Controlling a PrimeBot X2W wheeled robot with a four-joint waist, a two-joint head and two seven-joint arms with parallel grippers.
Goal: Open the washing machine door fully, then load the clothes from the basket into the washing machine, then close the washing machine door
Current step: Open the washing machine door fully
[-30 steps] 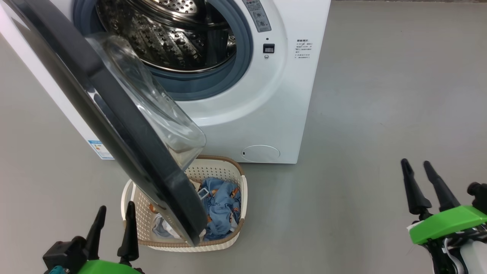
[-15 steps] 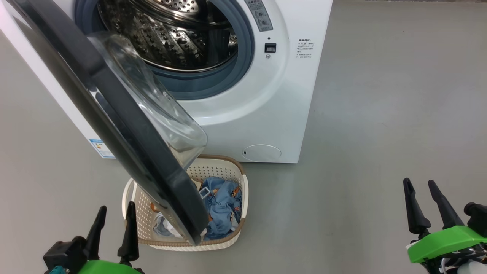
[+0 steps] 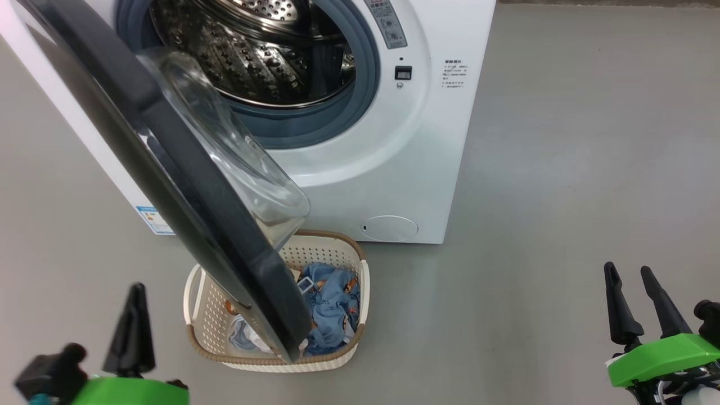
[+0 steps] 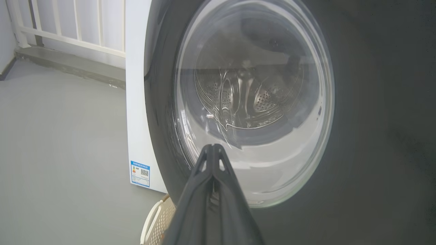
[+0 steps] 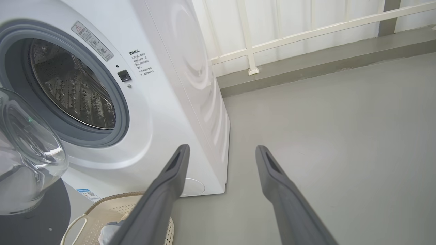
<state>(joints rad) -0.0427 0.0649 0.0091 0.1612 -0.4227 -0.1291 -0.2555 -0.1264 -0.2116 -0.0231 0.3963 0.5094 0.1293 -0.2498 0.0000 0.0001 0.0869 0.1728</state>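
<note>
The white washing machine (image 3: 427, 140) stands at the top of the head view, its steel drum (image 3: 264, 50) exposed. The washing machine door (image 3: 185, 185), black-rimmed with a clear glass bowl, hangs partly open and juts out over the basket (image 3: 202, 315). Blue clothes (image 3: 334, 306) with orange prints lie in the basket beside a pale piece. My left gripper (image 3: 136, 289) is shut on nothing, left of the basket and facing the door's outer face (image 4: 253, 102). My right gripper (image 3: 629, 271) stands open over bare floor, far right of the machine.
Grey floor (image 3: 562, 169) spreads to the right of the machine. A white railing (image 5: 306, 30) on a low kerb runs behind it. A blue label sticker (image 4: 140, 173) marks the machine's left side, and a round white flap (image 3: 389, 228) sits low on its front.
My left gripper's fingers have closed together, and it has shifted a little left. The right gripper has sunk slightly in the head view. The door and the basket stay put.
</note>
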